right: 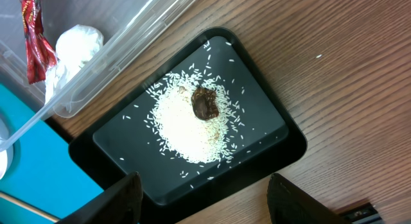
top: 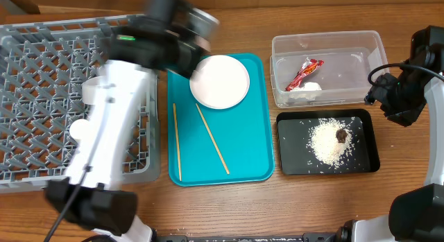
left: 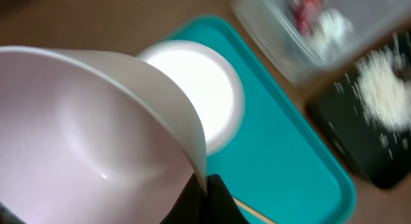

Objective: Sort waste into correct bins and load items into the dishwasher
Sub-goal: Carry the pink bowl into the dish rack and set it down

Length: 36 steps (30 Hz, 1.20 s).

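My left gripper (left: 207,189) is shut on the rim of a pale pink bowl (left: 83,140), held above the far left corner of the teal tray (top: 243,152); the arm is blurred in the overhead view. A round white plate (top: 220,81) and two wooden chopsticks (top: 211,138) lie on the teal tray. The clear tub (top: 361,44) holds the red wrapper (top: 305,72) and white tissue (top: 310,89). The black tray (top: 295,162) holds rice (top: 327,145) and a brown lump (top: 342,135). My right gripper (right: 212,205) is open and empty over the black tray's edge. The cup and second bowl are partly visible in the dish rack.
The grey dish rack (top: 41,75) fills the left side, partly hidden by my left arm. The right arm (top: 402,96) stands right of the tub. Wooden table (top: 326,200) runs along the front.
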### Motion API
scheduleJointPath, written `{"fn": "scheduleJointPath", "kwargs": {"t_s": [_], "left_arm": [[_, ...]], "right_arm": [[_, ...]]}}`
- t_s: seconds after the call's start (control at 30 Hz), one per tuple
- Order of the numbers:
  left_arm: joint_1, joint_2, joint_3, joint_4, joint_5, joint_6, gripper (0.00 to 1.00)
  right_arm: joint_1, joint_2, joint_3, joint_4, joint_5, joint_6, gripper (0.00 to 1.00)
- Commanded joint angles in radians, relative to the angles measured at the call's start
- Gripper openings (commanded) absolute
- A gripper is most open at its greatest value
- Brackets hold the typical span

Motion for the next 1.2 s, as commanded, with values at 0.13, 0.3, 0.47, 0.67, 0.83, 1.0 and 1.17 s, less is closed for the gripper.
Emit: {"fn": "scheduleJointPath", "kwargs": {"t_s": [0.13,0.3,0.47,0.67,0.83,1.0,1.17], "left_arm": [[0.404,0.088,0.01,0.13,0.569,0.051,0.04],[0.578,0.282,0.01,0.26,0.995,0.03,0.04],[0.626,0.407,0.01,0.395,1.122,-0.069,0.04],[0.659,0.513,0.01,0.525,1.176,-0.153,0.04],[0.705,0.555,0.01,0.531,1.175,-0.153,0.04],[0.748,0.559,0.006,0.516,1.132,-0.152,0.04],[0.751,0.56,-0.003,0.516,1.131,-0.149,0.04]], "right_arm": [[-0.002,-0.021,0.009,0.004,-0.001,0.002,0.64],[-0.002,-0.021,0.009,0.0,-0.001,0.0,0.64],[-0.002,-0.021,0.009,-0.003,-0.001,-0.003,0.64],[-0.002,-0.021,0.009,-0.016,-0.001,-0.003,0.63],[-0.002,-0.021,0.009,-0.022,-0.001,-0.003,0.63],[-0.002,-0.021,0.009,-0.026,-0.009,-0.003,0.63],[-0.002,-0.021,0.009,-0.029,-0.009,-0.003,0.63]]}}
